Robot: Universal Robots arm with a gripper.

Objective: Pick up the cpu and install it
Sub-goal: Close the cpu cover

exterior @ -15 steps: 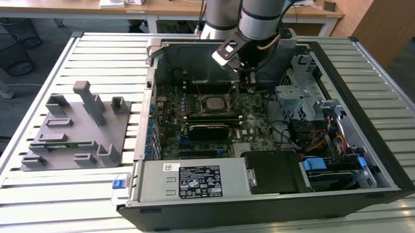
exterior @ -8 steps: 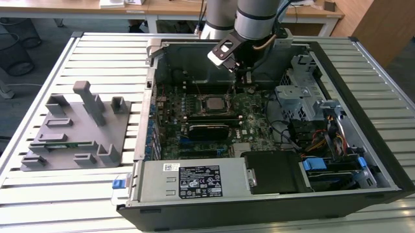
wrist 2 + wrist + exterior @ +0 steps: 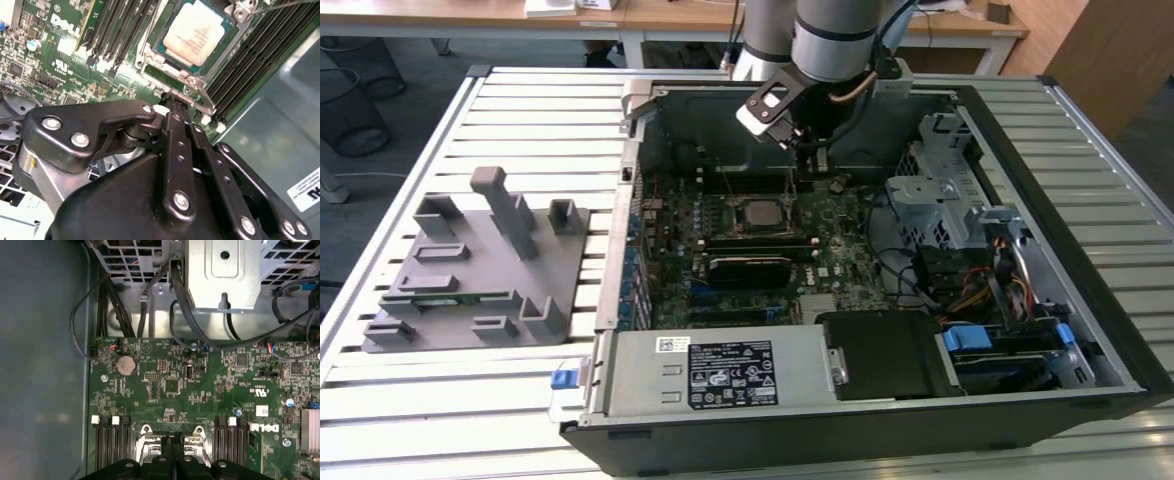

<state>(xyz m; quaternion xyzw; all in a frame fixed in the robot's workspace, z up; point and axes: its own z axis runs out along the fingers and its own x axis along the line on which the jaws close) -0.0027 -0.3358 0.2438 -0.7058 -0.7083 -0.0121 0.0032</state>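
The cpu (image 3: 197, 32) lies seated flat in its socket on the green motherboard (image 3: 60, 65) inside the open computer case (image 3: 1067, 300), and the fingers (image 3: 176, 135) (pressed together, nothing visible between them) hang just beside the socket's metal frame (image 3: 199, 94).

The cpu (image 3: 197, 32) has a pale, matt metal top. The gripper (image 3: 175, 102) is black with a satin sheen, studded with bright metal screws (image 3: 181, 200). The board (image 3: 170, 385) is glossy green, the case (image 3: 720, 105) dull grey sheet metal, and the table (image 3: 520, 110) pale ribbed metal.
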